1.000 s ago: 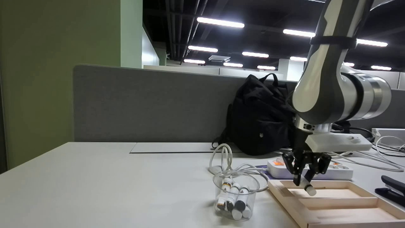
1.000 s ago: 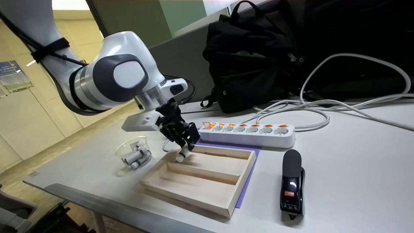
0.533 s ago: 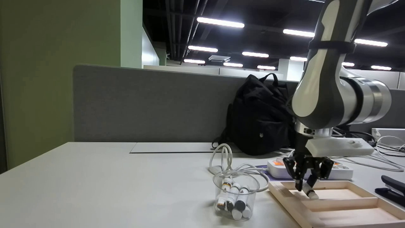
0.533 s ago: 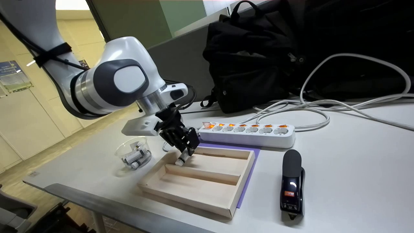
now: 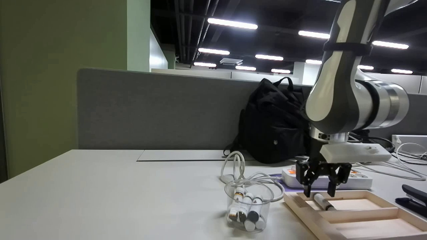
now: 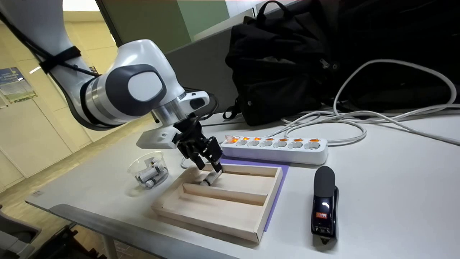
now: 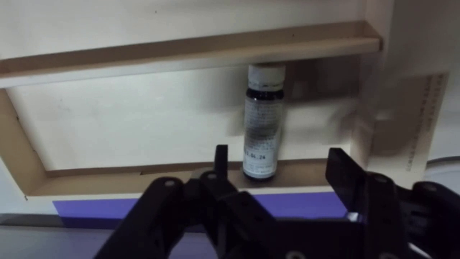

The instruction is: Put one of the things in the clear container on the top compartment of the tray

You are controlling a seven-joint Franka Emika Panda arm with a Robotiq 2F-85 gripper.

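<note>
1. The vial (image 7: 262, 133) lies in the compartment (image 7: 143, 118) of the tray (image 6: 268, 201) beside the power strip (image 6: 275, 153), the one I take for the top, set crosswise with its cap (image 7: 266, 76) end at the divider (image 7: 179, 64) and its base by the back wall (image 7: 93, 185); whether it rests flat or slightly propped, I can't tell
2. To my eye the step in hand is the release and retreat: best go straight up with the fingers (image 7: 221, 162) held wide, no swing sideways until they clear the tray, as a round vial like this would likely roll at a brush
3. It's a slim one, with a white cap, a dark band (image 7: 265, 94) under it and a pale label (image 7: 260, 158) of small print, a darker smear at mid-length
4. The gripper (image 5: 319, 192) stands low over it, fingers spread with a gap on either side, holding nothing; one finger sits nearer the vial, so I'd watch that one
5. Further out, the clear container (image 5: 266, 211) stands near the tray, not touching it, with several similar vials (image 5: 246, 205) inside; with one placed, only the withdrawal seems left
</note>
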